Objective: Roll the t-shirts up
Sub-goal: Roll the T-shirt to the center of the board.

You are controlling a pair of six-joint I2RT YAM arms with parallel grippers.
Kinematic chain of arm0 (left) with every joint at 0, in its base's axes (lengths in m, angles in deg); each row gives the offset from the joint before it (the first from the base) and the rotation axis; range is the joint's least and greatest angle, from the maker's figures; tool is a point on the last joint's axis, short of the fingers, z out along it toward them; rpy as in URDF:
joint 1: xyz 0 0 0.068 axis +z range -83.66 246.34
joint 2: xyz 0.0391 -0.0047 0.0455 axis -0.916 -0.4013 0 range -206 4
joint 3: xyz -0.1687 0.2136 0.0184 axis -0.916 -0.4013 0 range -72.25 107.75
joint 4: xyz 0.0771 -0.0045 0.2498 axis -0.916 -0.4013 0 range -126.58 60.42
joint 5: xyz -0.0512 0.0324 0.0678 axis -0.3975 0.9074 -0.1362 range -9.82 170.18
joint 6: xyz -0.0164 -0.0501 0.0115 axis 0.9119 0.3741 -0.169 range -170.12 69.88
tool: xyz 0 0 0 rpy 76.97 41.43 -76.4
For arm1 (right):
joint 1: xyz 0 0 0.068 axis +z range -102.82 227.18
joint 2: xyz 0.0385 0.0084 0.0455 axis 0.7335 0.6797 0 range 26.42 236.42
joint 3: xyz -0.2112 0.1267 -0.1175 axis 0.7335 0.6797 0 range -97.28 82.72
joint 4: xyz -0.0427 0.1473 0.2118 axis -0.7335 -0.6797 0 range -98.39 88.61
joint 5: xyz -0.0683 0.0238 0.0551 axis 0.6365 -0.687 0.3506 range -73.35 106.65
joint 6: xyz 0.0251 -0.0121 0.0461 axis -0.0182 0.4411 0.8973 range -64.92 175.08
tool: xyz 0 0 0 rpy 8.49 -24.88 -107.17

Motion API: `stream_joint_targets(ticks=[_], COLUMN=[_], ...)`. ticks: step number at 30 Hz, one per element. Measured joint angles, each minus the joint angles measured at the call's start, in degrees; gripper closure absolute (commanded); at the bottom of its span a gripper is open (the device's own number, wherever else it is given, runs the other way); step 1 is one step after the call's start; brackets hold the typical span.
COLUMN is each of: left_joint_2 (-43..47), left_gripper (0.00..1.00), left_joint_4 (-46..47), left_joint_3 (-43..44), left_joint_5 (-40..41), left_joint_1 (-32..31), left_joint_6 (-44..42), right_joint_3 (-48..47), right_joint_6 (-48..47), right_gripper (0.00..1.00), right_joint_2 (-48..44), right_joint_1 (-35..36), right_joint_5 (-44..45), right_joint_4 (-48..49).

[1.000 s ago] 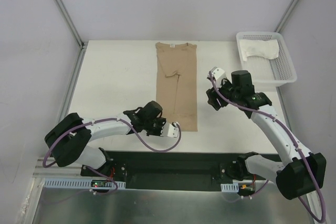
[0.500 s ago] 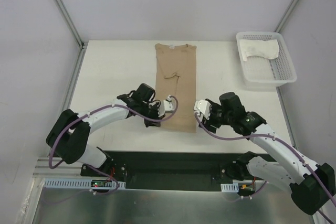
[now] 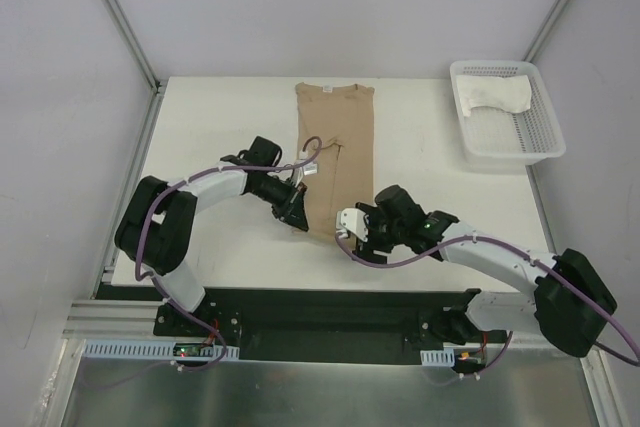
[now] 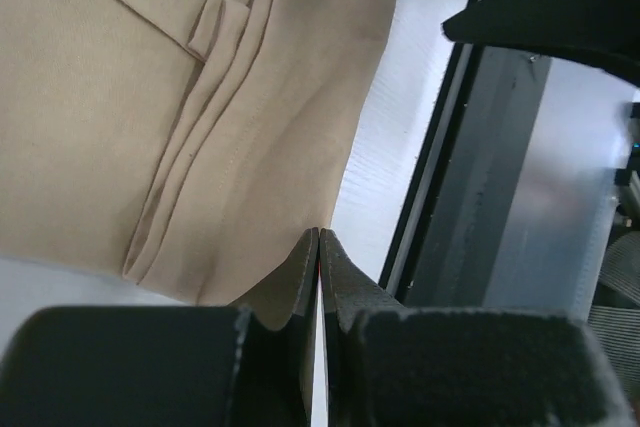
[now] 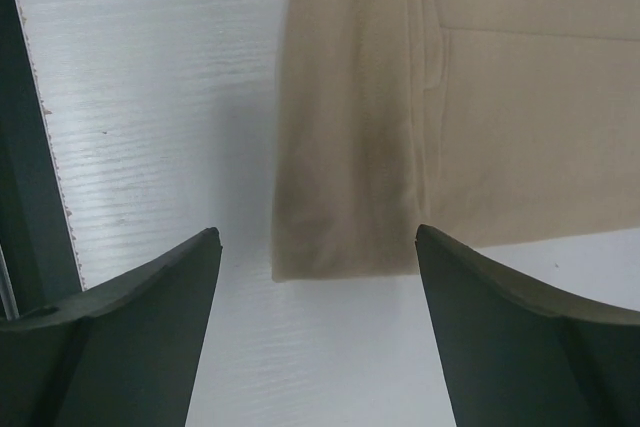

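Tan t-shirt (image 3: 338, 147) lies mostly flat on the table (image 3: 220, 127), folded into a long narrow strip with the collar at the far end and the hem toward me. I reckon that shape is meant for rolling from the hem up. White t-shirt (image 3: 495, 95) sits crumpled in the basket (image 3: 520, 135) at far right, well apart and apparently waiting its turn.

Left gripper (image 4: 318, 237) is low at the strip's near left corner, fingers pressed together. The tips sit right at the cloth edge, with fabric caught between them.

Right gripper (image 5: 317, 232) hovers over the near right corner, fingers spread wide with the hem corner framed between them. It looks lined up to drop and take that corner.

My read: one arm at each hem corner, so the roll starts even across the width. The hem's near left corner is lifted and rolling has not begun.
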Motion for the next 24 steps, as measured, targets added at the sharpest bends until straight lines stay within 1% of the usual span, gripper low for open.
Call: stream_joint_targets(ticks=[1, 6, 14, 19, 22, 24], left_joint_2=[-0.09, -0.2, -1.33, -2.05, -3.21, -3.52], left_gripper=[1.0, 1.0, 1.0, 1.0, 1.0, 1.0], left_joint_4=[-0.02, -0.07, -0.07, -0.09, -0.04, -0.07], left_joint_3=[0.02, 0.13, 0.76, 1.11, 1.68, 1.7], left_joint_5=[-0.98, -5.03, -9.33, -11.72, -12.83, -13.29], left_joint_1=[0.55, 2.82, 4.72, 7.06, 8.52, 9.27], left_joint_6=[0.98, 4.31, 7.67, 9.75, 10.62, 11.08], right_joint_3=[-0.07, -1.92, -4.39, -4.52, -4.52, -4.52], right_joint_6=[0.22, 1.6, 3.28, 3.45, 3.5, 3.43], right_gripper=[0.15, 0.1, 0.1, 0.12, 0.16, 0.21], right_joint_2=[0.76, 5.42, 11.5, 13.7, 14.56, 15.02], right_joint_1=[0.24, 1.09, 2.4, 3.37, 4.07, 4.31], right_joint_5=[0.02, 0.07, 2.08, 4.48, 6.62, 7.89], right_joint_4=[0.57, 1.95, 6.56, 8.09, 9.66, 10.25])
